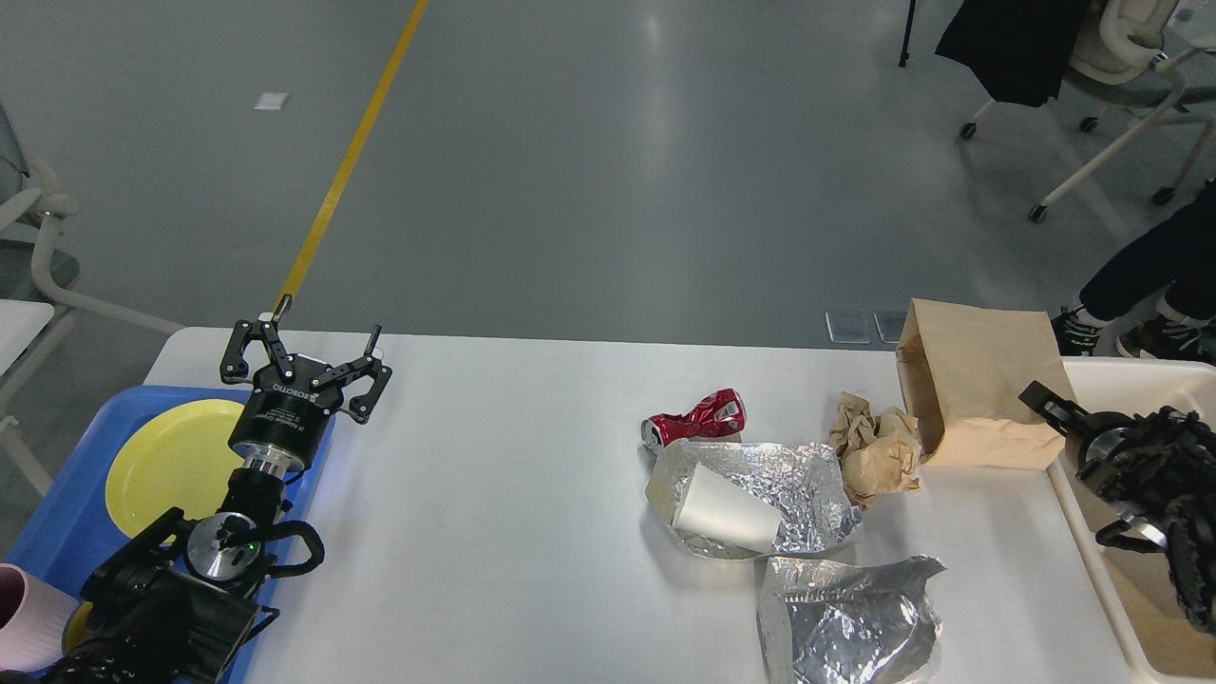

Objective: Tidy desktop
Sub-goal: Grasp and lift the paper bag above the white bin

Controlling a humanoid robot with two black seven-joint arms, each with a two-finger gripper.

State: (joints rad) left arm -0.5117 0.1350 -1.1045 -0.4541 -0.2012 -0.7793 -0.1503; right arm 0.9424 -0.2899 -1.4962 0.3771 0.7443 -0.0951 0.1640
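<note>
The white desktop (494,532) carries litter on its right half: a crushed red can (696,419), crumpled brown paper (872,450), a brown paper bag (978,385) lying on its side, and a white paper cup (714,510) on a foil sheet (798,480). A second crumpled foil piece (845,617) lies near the front edge. My left gripper (306,334) is open and empty over the desktop's left end, beside the blue tray. My right gripper (1045,404) is small and dark just right of the bag, above the bin's near rim.
A blue tray (57,532) at the left edge holds a yellow plate (166,461) and a pink cup (24,617). A cream-white bin (1149,375) stands off the right edge. Office chairs and a person's legs (1154,261) are at the back right.
</note>
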